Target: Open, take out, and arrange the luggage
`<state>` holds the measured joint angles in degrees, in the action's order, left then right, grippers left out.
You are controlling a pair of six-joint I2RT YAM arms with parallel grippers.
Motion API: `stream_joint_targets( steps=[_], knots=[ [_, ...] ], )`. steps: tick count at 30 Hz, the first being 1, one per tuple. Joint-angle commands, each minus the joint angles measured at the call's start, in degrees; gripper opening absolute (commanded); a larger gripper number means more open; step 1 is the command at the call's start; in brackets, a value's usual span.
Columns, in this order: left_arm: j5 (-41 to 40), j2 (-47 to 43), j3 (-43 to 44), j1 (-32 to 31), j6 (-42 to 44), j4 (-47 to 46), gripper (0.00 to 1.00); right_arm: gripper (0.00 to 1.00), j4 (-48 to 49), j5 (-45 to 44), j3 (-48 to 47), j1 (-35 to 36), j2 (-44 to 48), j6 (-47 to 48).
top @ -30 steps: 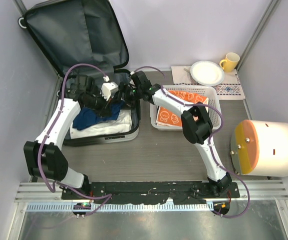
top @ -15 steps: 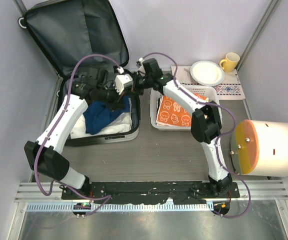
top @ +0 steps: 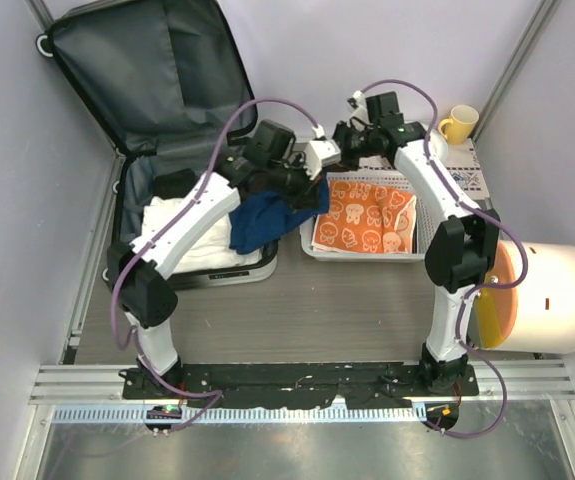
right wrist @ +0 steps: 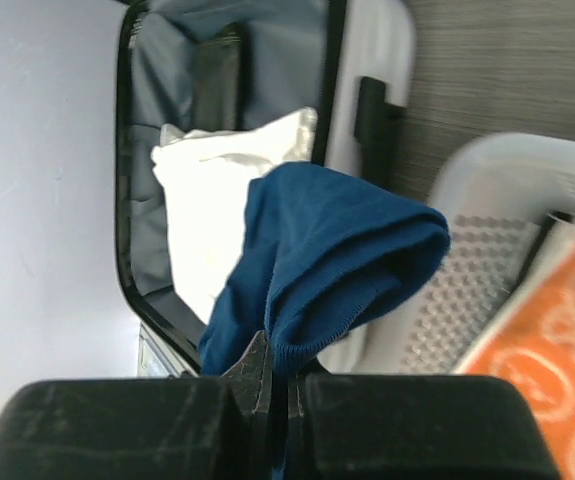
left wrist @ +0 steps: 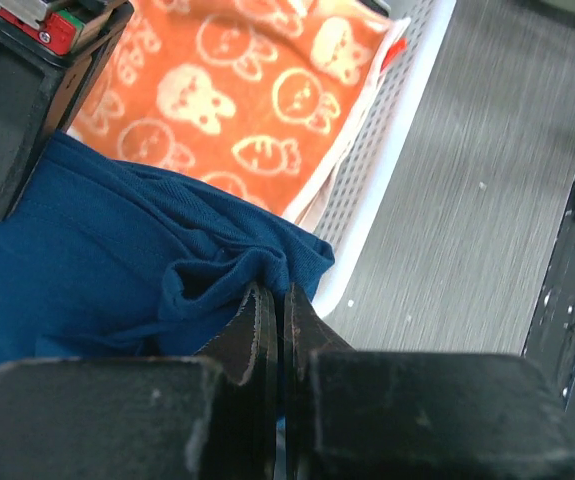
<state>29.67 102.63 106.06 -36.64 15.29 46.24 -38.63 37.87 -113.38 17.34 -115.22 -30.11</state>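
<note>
— Where is the luggage (top: 147, 80) sitting?

— It is lying open at the far left of the counter (top: 347, 300). Its lid is leaning up against the wall and showing dark grey lining. A folded white cloth (top: 182, 235) is resting in the lower half.

— What is the left tool (left wrist: 279, 295) doing?

— It is clenching a bunched fold of a blue garment (left wrist: 87, 250). Its fingers are pressing together with the fabric pinched between them, just above the rim of a white basket (left wrist: 367, 175).

— And the right tool (right wrist: 275, 352)?

— It is gripping another edge of the same garment, with its jaws closed on the cloth. The fabric is hanging doubled over in front of it, with the luggage showing beneath.

— So where is the garment hanging?

— In the overhead view it is drooping between the two tools. It is draping over the luggage's right edge and reaching the basket's left rim.

— Is anything lying in the basket?

— An orange cloth (top: 372, 215) printed with bunnies is lying flat inside it, just beside the blue fabric.
</note>
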Motion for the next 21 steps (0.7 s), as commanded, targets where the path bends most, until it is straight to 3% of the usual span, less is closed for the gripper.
stream_joint_targets(
  steps=[1, 7, 12, 16, 21],
  knots=[
    [3.4, 3.2, 4.8, -7.3, -6.6, -1.3, 0.00, 0.01, -0.1, -2.0, 2.0, -7.2, 6.4, 7.9],
    [2.5, 10.4, 9.5, -13.8, -13.6, -8.6, 0.00, 0.01, -6.1, -1.9, 4.4, -14.2, 9.7, 15.9],
    [1.0, 20.0, 17.8, -19.7, -18.1, -13.0, 0.00, 0.01, -8.8, -4.7, 8.9, -21.4, 11.0, 29.0],
    [-0.4, 30.5, 22.9, -21.4, -19.9, -16.4, 0.00, 0.01, -7.1, -7.0, 12.9, -25.9, 10.7, 35.7],
    [-2.8, 36.1, 25.6, -21.5, -18.7, -15.9, 0.01, 0.01, -4.5, -9.2, 18.5, -26.9, 10.5, 40.8]
  ],
)
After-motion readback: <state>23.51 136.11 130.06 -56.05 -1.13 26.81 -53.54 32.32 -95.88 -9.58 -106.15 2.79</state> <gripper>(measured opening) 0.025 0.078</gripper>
